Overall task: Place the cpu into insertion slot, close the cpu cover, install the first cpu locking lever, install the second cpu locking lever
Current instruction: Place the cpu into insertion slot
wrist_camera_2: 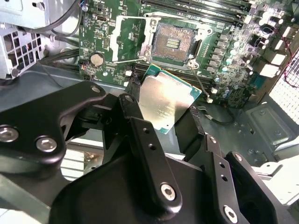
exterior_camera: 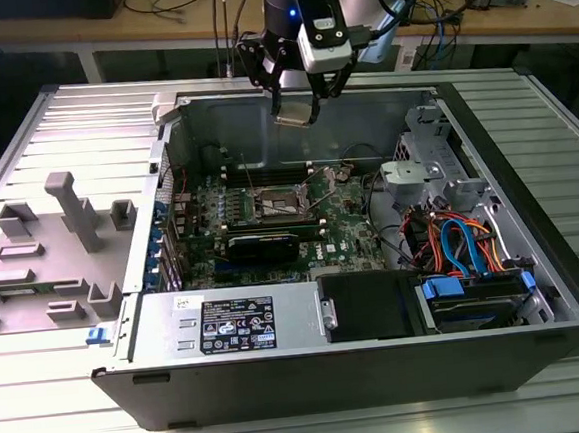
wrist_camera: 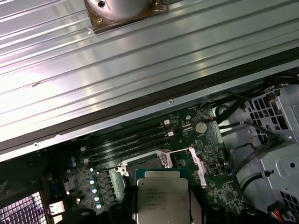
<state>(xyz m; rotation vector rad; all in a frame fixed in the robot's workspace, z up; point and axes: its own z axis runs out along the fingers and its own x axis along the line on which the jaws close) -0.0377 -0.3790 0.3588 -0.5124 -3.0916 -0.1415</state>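
1. The table (exterior_camera: 286, 432) is ribbed, silvery metal. Wooden benches (exterior_camera: 55, 39) with trailing cords run along the back of the room.
2. An open black computer case (exterior_camera: 362, 371) lies on its side on the table, its inside facing up.
3. A grey plastic tray (exterior_camera: 34, 287) with upright pegs sits on the table just beside the case, on the exterior view's left.
4. A silver box with a white label (exterior_camera: 228, 322) fills the near part of the case. Red, orange and blue cables (exterior_camera: 452, 239) bunch together on the exterior view's right.
5. The green circuit board (exterior_camera: 350, 222) lies flat on the case floor, with a long black card (exterior_camera: 272, 243) standing across it just in front of the socket.
6. The gripper (exterior_camera: 295, 101) hangs above the case near its back wall, well clear of the board.
7. Its black fingers (wrist_camera_2: 135, 116) are clamped on two opposite edges of the cpu (wrist_camera_2: 168, 103), which is tilted with its metal top showing.
8. The insertion slot (wrist_camera_2: 172, 44) lies uncovered on the board below the cpu and apart from it, with nothing across it.
9. The cpu cover (wrist_camera_2: 135, 17) stands swung back beside the slot.
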